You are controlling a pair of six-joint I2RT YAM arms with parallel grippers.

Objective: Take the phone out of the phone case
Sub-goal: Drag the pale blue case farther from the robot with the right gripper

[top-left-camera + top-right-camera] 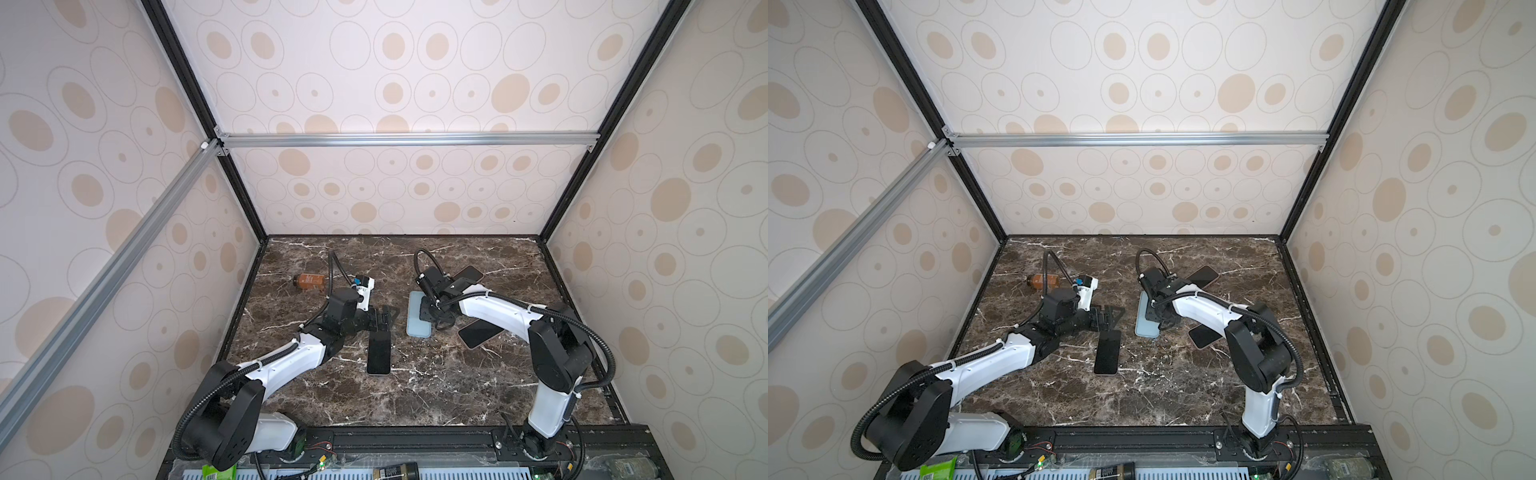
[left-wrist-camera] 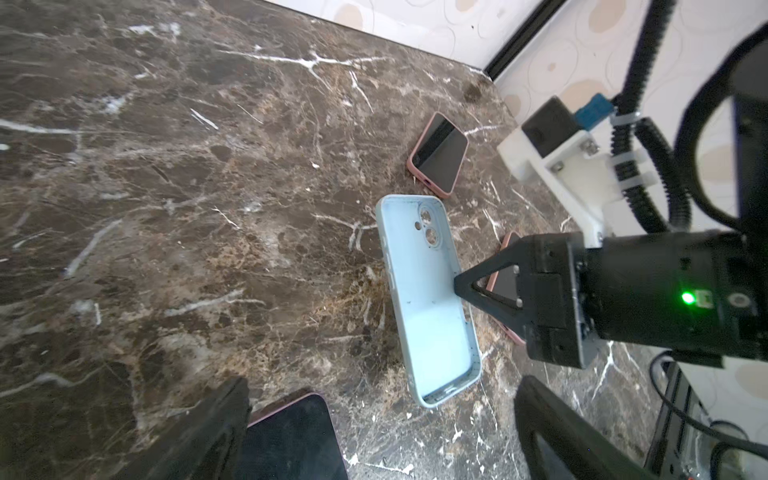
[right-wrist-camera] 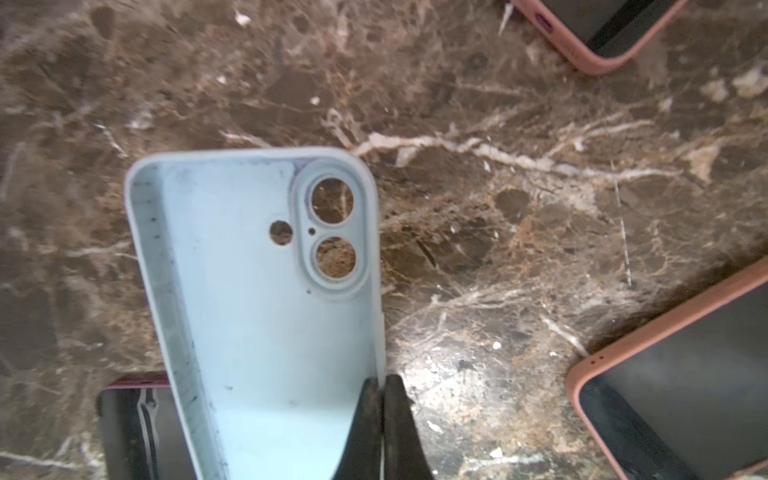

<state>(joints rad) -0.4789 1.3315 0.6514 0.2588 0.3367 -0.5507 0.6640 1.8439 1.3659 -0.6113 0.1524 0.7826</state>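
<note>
- Phone (image 1: 379,353) was seen lying bare on the marble table (image 1: 415,399), dark screen up, toward the near middle in both top views and just beside the light blue phone case (image 1: 417,322), with a strip of marble between them.
- The case was found empty in the right wrist view, open side up, its inner floor and camera cutouts exposed; it appeared to be held up off the table by the right gripper.
- The separation was therefore judged done. At most, releasing the case and drawing both arms back was thought to remain.
- The right gripper (image 3: 382,386) was seen pinched together on one long side wall of the case, near the middle of that wall.
- The left gripper (image 1: 385,319) was seen spread wide and holding nothing, poised over the far end of the phone.
- The long axis of the phone was seen to run from the near edge toward the back wall, only slightly slanted; which end was its top could not be told.
- The case was held almost parallel to it, cutout end toward the back wall.
- Two phones in pink cases (image 1: 469,272) (image 1: 480,334) were noted beside the right arm, and a brown bottle (image 1: 309,281) on its side at far left.
</note>
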